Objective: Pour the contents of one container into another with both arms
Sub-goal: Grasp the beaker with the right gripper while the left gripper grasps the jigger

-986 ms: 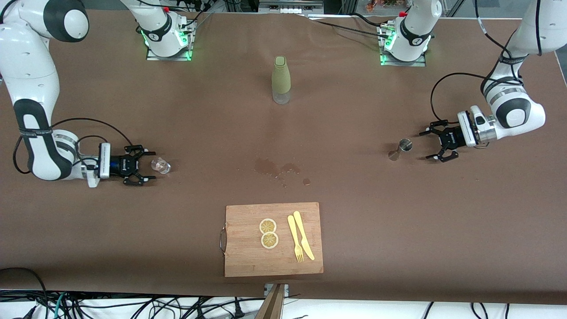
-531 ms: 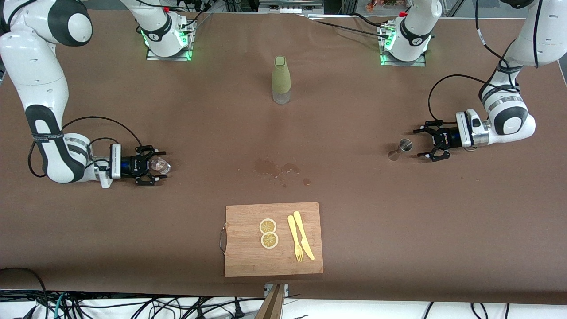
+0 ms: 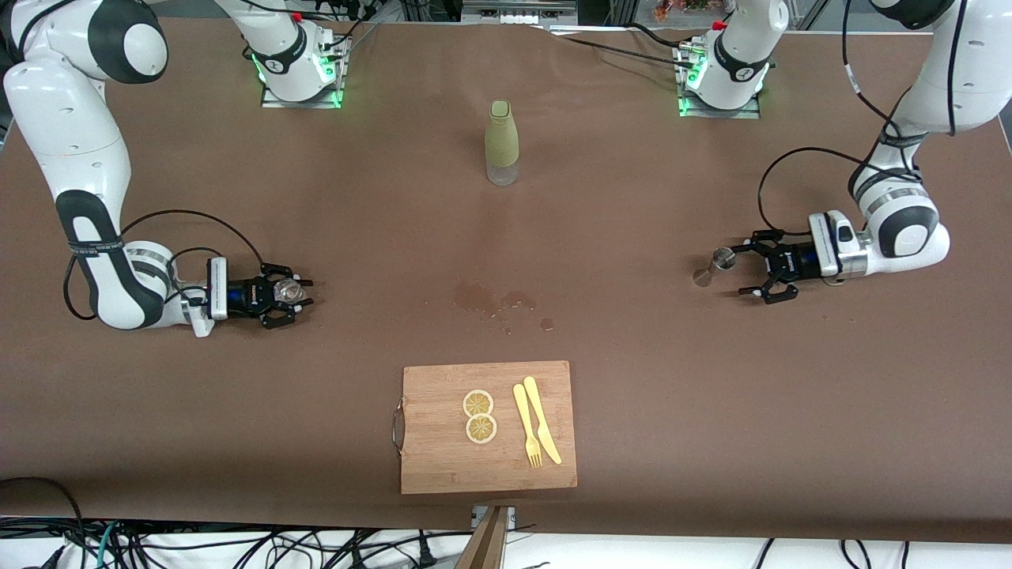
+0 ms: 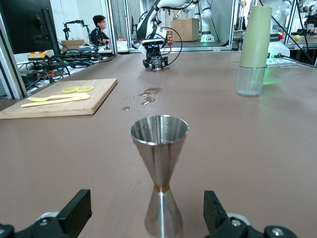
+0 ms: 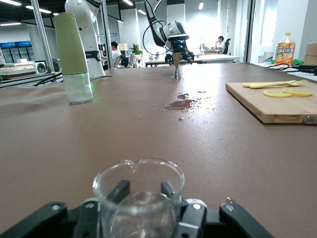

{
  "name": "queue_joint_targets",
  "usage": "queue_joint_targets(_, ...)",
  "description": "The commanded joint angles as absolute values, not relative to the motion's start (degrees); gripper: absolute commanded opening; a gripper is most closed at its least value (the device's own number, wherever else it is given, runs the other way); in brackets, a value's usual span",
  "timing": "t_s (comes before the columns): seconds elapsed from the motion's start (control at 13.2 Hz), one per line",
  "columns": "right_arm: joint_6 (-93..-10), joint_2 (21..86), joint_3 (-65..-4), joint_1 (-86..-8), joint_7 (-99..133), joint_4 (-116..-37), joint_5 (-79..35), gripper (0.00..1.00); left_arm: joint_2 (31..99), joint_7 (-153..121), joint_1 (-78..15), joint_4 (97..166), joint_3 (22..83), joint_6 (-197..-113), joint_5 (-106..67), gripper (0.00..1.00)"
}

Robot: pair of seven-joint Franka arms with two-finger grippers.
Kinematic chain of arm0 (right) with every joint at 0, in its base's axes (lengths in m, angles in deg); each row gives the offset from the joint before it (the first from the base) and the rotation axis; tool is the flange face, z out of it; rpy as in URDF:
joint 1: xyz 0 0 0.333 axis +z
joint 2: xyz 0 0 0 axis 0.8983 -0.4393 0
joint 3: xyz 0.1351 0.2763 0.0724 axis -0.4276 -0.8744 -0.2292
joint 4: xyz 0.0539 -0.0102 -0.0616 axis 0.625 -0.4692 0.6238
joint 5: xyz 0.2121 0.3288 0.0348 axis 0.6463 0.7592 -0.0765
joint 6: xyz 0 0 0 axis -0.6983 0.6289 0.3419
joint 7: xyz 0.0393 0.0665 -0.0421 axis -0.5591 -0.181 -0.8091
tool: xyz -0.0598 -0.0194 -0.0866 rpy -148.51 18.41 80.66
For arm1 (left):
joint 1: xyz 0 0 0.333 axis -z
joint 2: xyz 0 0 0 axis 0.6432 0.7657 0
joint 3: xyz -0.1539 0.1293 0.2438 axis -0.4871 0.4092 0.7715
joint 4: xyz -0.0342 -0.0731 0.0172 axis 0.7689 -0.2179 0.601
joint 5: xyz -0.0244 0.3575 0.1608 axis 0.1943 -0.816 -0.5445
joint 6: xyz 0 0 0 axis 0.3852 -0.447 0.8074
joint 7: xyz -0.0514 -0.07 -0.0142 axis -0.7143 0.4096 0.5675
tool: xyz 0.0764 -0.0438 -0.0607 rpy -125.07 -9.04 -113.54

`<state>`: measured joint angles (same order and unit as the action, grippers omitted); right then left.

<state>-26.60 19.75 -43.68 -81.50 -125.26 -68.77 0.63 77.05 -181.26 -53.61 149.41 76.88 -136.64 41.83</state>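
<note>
Front view: right gripper (image 3: 294, 293) sits low at the right arm's end of the table, fingers around the small clear glass beaker (image 3: 286, 292); beaker stands on the brown table (image 3: 632, 379). Right wrist view confirms it: beaker (image 5: 138, 198) sits between the black fingers (image 5: 118, 191), which press against its wall on both sides, so that gripper reads as clamped on the beaker, beaker upright and on the tabletop. Left gripper (image 3: 749, 273) is low at the left arm's end of the table, fingers spread wide, steel jigger (image 3: 716, 264) just beside the fingertips toward the table's middle. In left wrist view the jigger (image 4: 159, 178) stands upright, centred in the gap between the two fingertips (image 4: 75, 210), clear space on either side, no contact. Jigger is an hourglass-shaped double cone, open cup on top. Green-sleeved bottle (image 3: 501, 142) with a clear base stands upright mid-table, nearer the arm bases, well apart from both grippers. Wet spill patch (image 3: 494, 300) lies on the table between bottle and wooden cutting board (image 3: 443, 466). Board lies nearest the front camera, metal handle on the edge toward the right arm's end; on it two lemon slices (image 3: 479, 416) touching each other, and beside them a yellow fork (image 3: 526, 436) and yellow knife (image 3: 542, 420) side by side
</note>
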Motion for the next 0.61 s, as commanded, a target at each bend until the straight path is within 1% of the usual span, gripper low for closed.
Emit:
queue_joint_targets(0.0,-25.56,18.83,-44.17,-81.87,-125.39,-67.68,1.68,0.10,79.76,-192.38,-51.72,148.75,77.64,-135.41,44.97,1.00)
queue_joint_targets(0.15,-23.99,18.92,-44.17,-81.87,-124.43,-67.68,2.56,0.08,80.20,-192.64,-51.46,148.75,77.55,-135.59,45.15,1.00)
queue_joint_targets(0.3,-22.31,19.35,-45.48,-81.87,-122.15,-67.68,3.62,0.08,81.16,-194.03,-50.58,148.66,77.55,-135.76,45.76,1.00)
queue_joint_targets(0.53,-19.49,19.62,-48.38,-81.43,-116.34,-65.67,3.53,0.08,81.69,-196.42,-50.05,148.66,76.41,-135.85,46.74,0.95)
